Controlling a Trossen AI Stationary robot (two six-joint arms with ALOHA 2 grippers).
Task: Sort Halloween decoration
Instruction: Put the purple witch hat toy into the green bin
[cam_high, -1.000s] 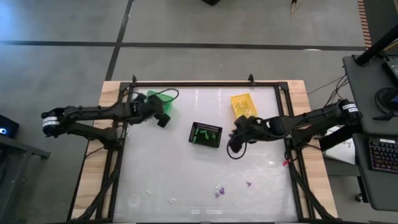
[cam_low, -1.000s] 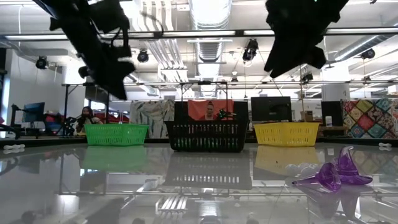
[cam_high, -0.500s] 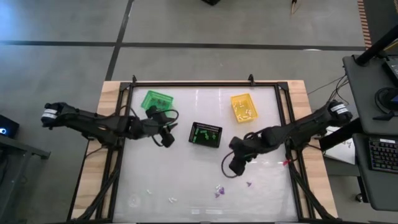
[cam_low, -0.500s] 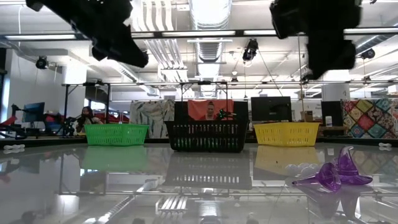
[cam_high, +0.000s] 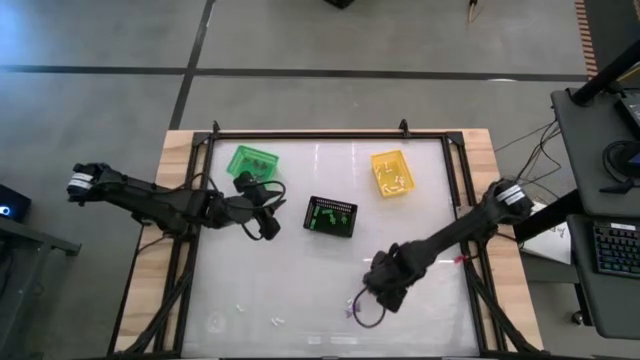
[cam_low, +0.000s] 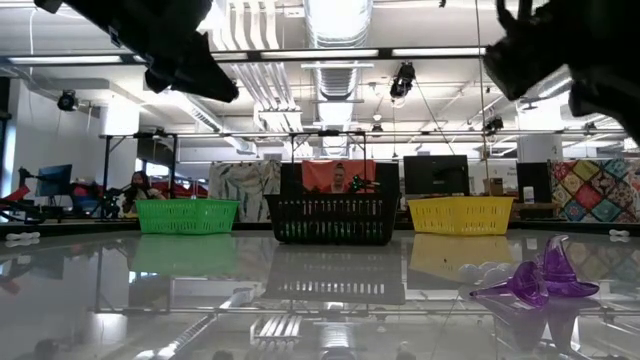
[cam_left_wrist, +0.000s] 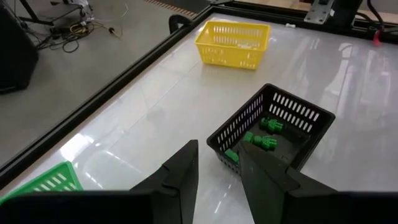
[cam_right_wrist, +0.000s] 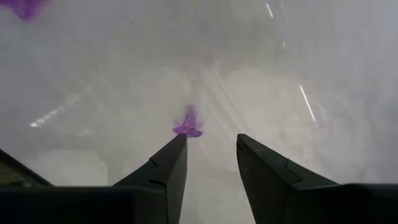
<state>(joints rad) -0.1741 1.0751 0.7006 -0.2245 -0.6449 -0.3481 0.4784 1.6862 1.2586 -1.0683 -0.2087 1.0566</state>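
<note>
The right gripper is positioned low over the table at approx. 5 o'clock from centre, just beside the purple trinkets, w/ its fingers parted by a narrow gap and nothing held between them. In the right wrist view a purple trinket is seen just ahead of the finger tips, a bit off the gap's centre line, so the pose is judged to be a lineup for a pick. The left gripper is held at approx. 9 o'clock, near the black basket, fingers slightly apart and empty; it is probably parked there, clear of the other arm. Green pieces are seen inside the black basket, white ones inside the yellow basket at 1 o'clock; the green basket sits at 11 o'clock, contents not made out. White trinkets are left loose at approx. 7 o'clock, well apart from the purple ones. Sorting is judged partly done.
</note>
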